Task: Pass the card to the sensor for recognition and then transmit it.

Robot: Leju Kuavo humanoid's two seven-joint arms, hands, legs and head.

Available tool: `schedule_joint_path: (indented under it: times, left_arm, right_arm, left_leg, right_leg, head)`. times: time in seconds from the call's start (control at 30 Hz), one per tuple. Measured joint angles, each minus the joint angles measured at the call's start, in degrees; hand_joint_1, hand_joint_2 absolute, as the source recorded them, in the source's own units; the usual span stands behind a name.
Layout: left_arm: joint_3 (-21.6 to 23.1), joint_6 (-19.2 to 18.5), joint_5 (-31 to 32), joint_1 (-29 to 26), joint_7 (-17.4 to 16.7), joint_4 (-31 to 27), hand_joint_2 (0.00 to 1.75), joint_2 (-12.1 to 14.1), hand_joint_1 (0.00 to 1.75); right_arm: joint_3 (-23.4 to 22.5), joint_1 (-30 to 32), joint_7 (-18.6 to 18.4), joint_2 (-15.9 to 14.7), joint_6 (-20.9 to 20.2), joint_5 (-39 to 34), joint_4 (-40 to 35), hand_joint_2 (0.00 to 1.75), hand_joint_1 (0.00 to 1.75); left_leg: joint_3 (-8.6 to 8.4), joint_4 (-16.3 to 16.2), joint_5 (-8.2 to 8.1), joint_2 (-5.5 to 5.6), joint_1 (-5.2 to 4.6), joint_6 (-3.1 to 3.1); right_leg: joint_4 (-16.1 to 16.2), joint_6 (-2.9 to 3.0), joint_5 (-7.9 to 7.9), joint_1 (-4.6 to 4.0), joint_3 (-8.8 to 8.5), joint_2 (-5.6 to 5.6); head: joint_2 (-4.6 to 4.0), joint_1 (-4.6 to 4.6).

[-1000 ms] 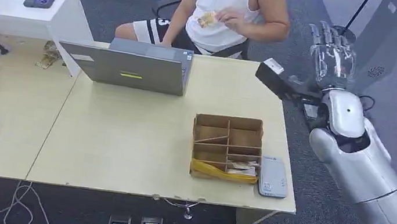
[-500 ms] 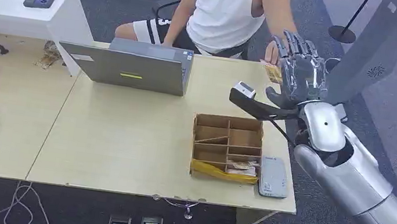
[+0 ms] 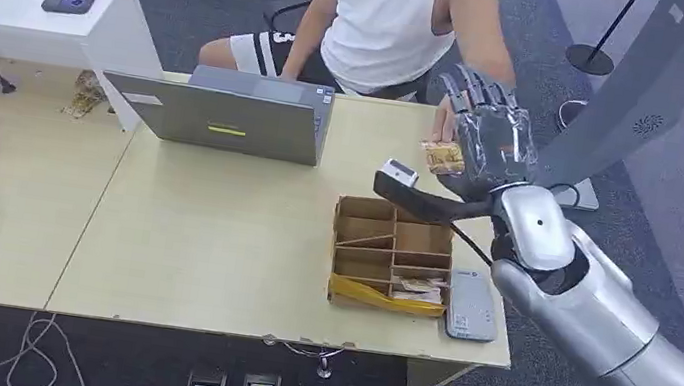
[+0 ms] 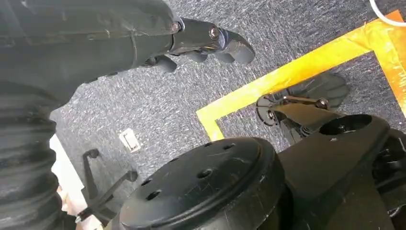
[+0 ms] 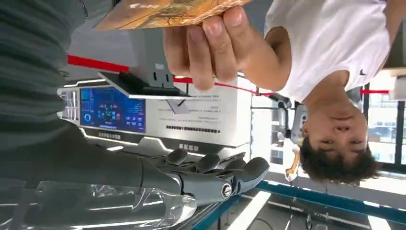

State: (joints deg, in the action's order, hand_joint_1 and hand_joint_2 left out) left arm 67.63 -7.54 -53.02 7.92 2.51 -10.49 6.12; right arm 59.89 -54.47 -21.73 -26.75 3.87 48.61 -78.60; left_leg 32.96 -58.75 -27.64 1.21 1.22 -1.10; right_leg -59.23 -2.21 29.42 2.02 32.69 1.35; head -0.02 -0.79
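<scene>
Head view first: our right hand (image 3: 486,143) is raised over the far side of the bench (image 3: 211,235), fingers spread and holding nothing. Just beside its palm, a person's hand (image 3: 442,121) holds the card (image 3: 443,157); we cannot tell whether card and palm touch. Our hand hides most of the person's hand. On the right wrist view the card (image 5: 167,10) is cut off at the edge. Our left hand (image 4: 206,43) hangs over the floor, fingers curled, nothing in them.
</scene>
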Motion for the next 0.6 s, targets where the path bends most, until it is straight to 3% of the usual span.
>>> schedule_joint_path:
  times: [0.07, 0.1, 0.13, 0.6]
  left_arm:
    - [0.0, 0.0, 0.0, 0.0, 0.0, 0.0, 1.75, 0.0, 0.0]
    - [0.0, 0.0, 0.0, 0.0, 0.0, 0.0, 1.75, 0.0, 0.0]
    - [0.0, 0.0, 0.0, 0.0, 0.0, 0.0, 1.75, 0.0, 0.0]
    - [0.2, 0.0, 0.1, 0.0, 0.0, 0.0, 1.75, -0.1, 0.0]
  right_arm:
    - [0.4, 0.0, 0.1, 0.2, 0.2, -0.2, 0.7, 1.75, 0.0]
    - [0.7, 0.0, 0.1, 0.2, 0.3, -0.3, 1.0, 1.75, 1.62]
    - [1.0, 0.0, 0.1, 0.2, 0.4, -0.3, 1.2, 1.75, 1.75]
    - [2.0, 0.2, 0.2, 0.7, 1.2, -0.5, 3.5, 1.75, 1.75]
  left_leg:
    - [0.01, 0.0, 0.0, 0.02, 0.0, 0.0]
    - [0.02, 0.0, 0.0, 0.02, 0.0, 0.0]
    - [0.02, 0.0, 0.0, 0.02, 0.0, 0.0]
    - [0.05, 0.0, 0.0, 0.04, 0.0, 0.0]
  right_leg:
    - [0.0, 0.0, 0.0, 0.0, 0.01, -0.02]
    - [0.0, 0.0, 0.0, 0.0, 0.01, -0.03]
    - [0.0, 0.0, 0.0, 0.0, 0.01, -0.03]
    - [0.0, 0.0, 0.0, 0.0, 0.04, -0.05]
  head:
    - [0.0, 0.0]
    - [0.0, -0.02]
    - [0.0, -0.02]
    - [0.0, -0.02]
